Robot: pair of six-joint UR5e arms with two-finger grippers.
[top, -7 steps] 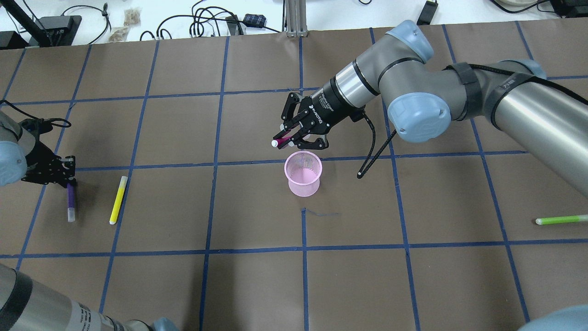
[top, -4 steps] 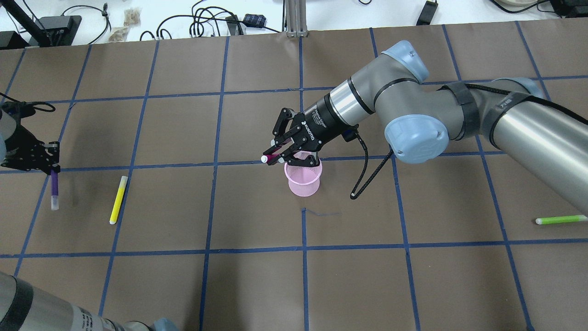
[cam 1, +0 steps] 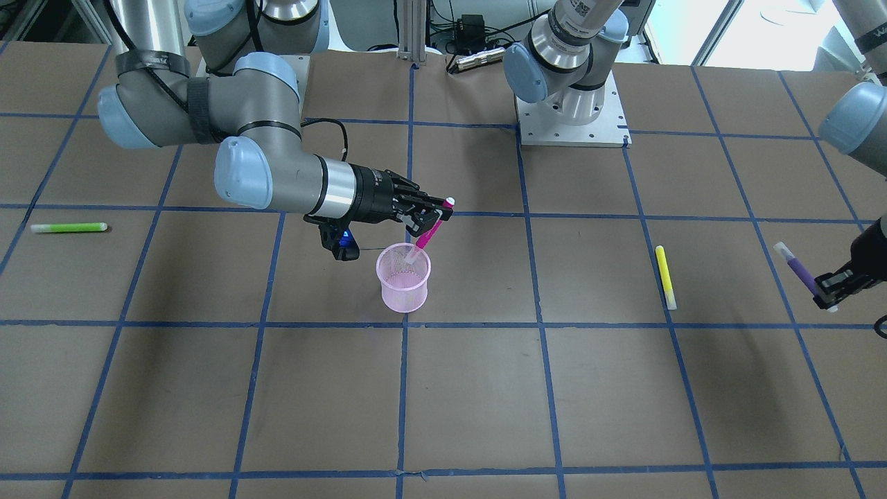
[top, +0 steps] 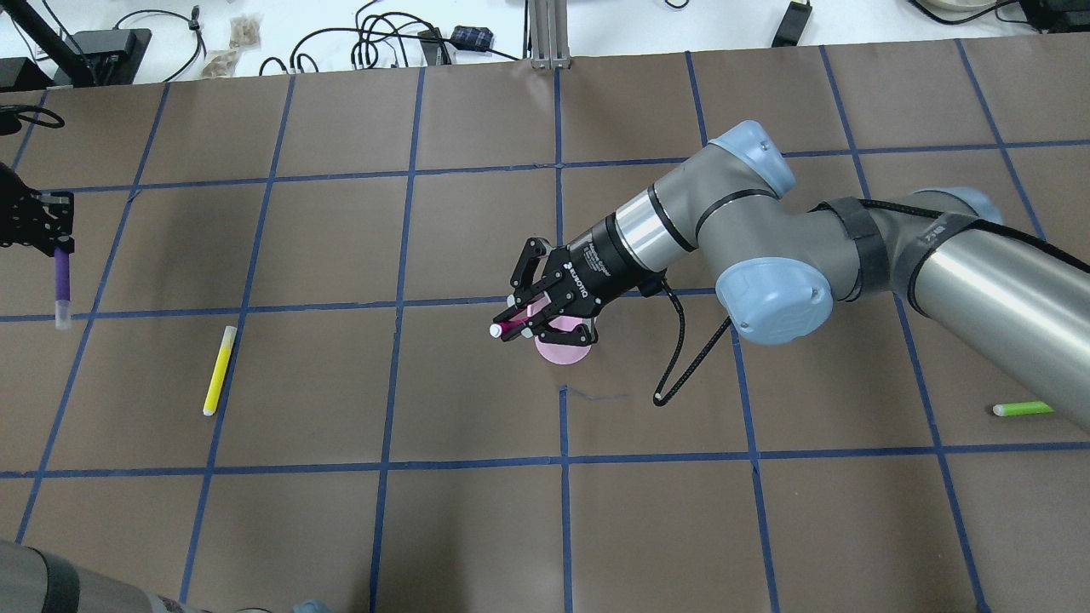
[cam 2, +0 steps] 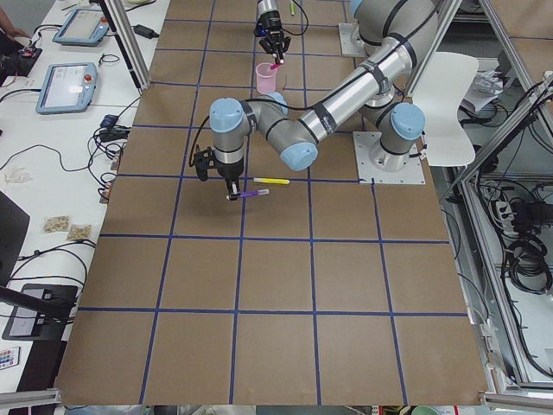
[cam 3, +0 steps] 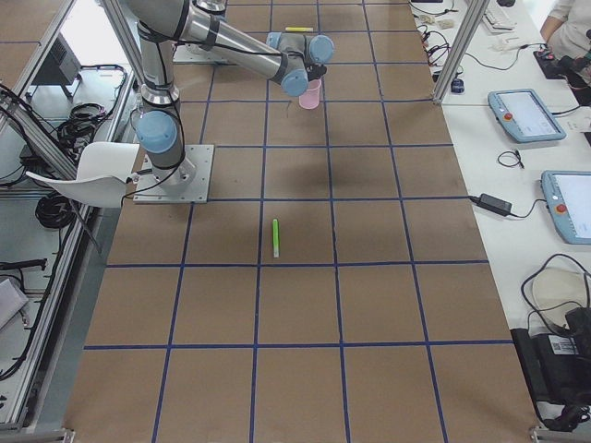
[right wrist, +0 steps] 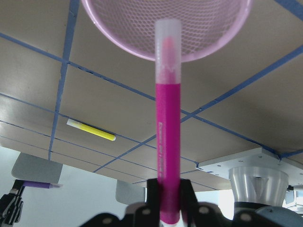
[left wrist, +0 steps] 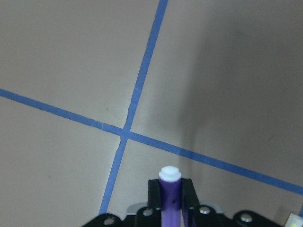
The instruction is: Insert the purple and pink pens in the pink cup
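Observation:
The pink mesh cup (cam 1: 403,284) stands upright mid-table; in the overhead view (top: 564,351) the right gripper mostly covers it. My right gripper (cam 1: 435,212) (top: 518,320) is shut on the pink pen (cam 1: 425,240) and holds it tilted, clear cap end down at the cup's mouth. The right wrist view shows the pen (right wrist: 167,142) pointing into the cup (right wrist: 118,28). My left gripper (top: 58,245) (cam 1: 831,290) is shut on the purple pen (top: 61,281) (cam 1: 800,272) (left wrist: 169,201), held above the table far to the left.
A yellow pen (top: 219,370) (cam 1: 666,276) lies on the table between the left gripper and the cup. A green pen (top: 1022,409) (cam 1: 69,227) lies at the right side. Cables (top: 392,42) lie beyond the far edge.
My right gripper moved down and nearer, over the cup, bringing the pink pen's cap end to the cup's mouth. My left gripper rose and moved left and away with the purple pen.

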